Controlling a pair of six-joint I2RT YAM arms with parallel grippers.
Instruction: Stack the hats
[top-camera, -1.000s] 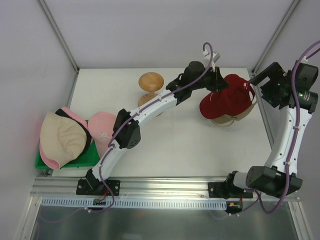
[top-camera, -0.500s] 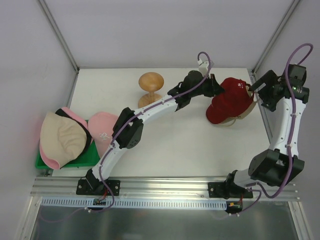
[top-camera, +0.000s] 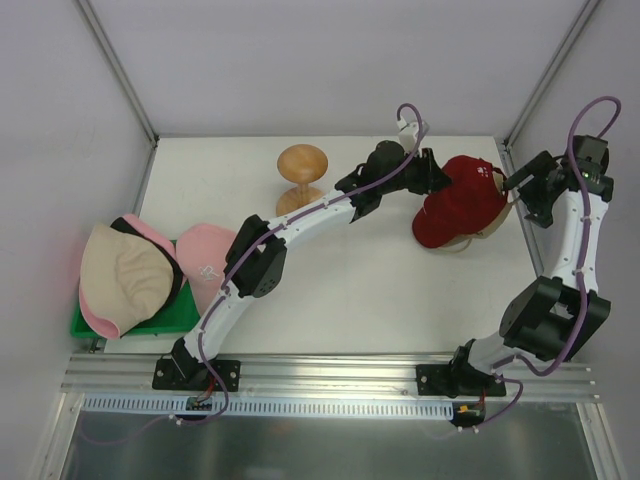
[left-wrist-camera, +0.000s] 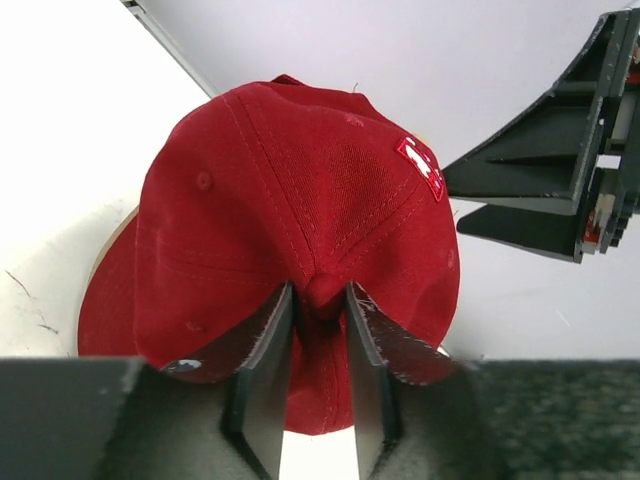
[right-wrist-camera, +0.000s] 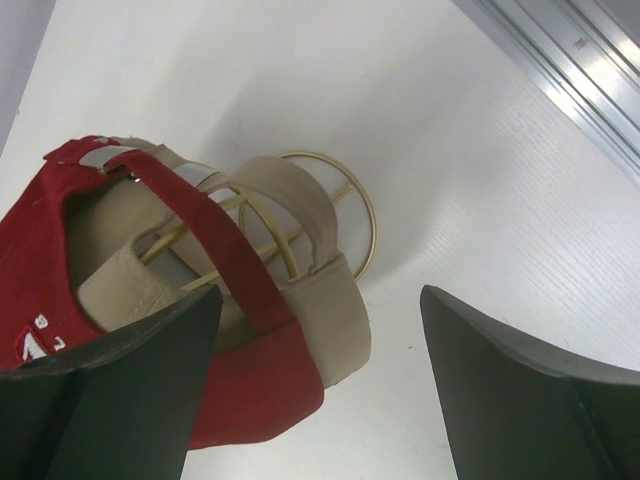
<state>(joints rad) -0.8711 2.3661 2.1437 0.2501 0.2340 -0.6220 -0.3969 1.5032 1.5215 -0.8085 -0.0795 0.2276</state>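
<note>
Pale walls enclosed a white tabletop (top-camera: 380, 290), on which the hats lay in two groups. At the far right, a red cap (left-wrist-camera: 290, 200) sat crown-up over a beige cap (right-wrist-camera: 335, 300), which itself rested on a gold wire frame (right-wrist-camera: 355, 190); in the right wrist view the red strap crossed over the beige one. The left arm (top-camera: 300, 220) reached across to this pair, and the left jaws were closed to a narrow gap, pinching the button and fabric at the top of the red crown. The right jaws stood wide apart, holding nothing, just beside the rear straps of the two caps. At the near left, a beige bucket hat (top-camera: 120, 275) topped a pink brimmed hat (top-camera: 100, 318) and a black hat (top-camera: 172, 275) on a green tray (top-camera: 175, 320), with a pink cap (top-camera: 205, 262) just beside them. A wooden stand (top-camera: 302, 165) stood at the rear centre. The step in hand appeared to be the seating of the red cap on the beige one. The next move probably called for the left jaws to open slightly and close again on the red crown.
</note>
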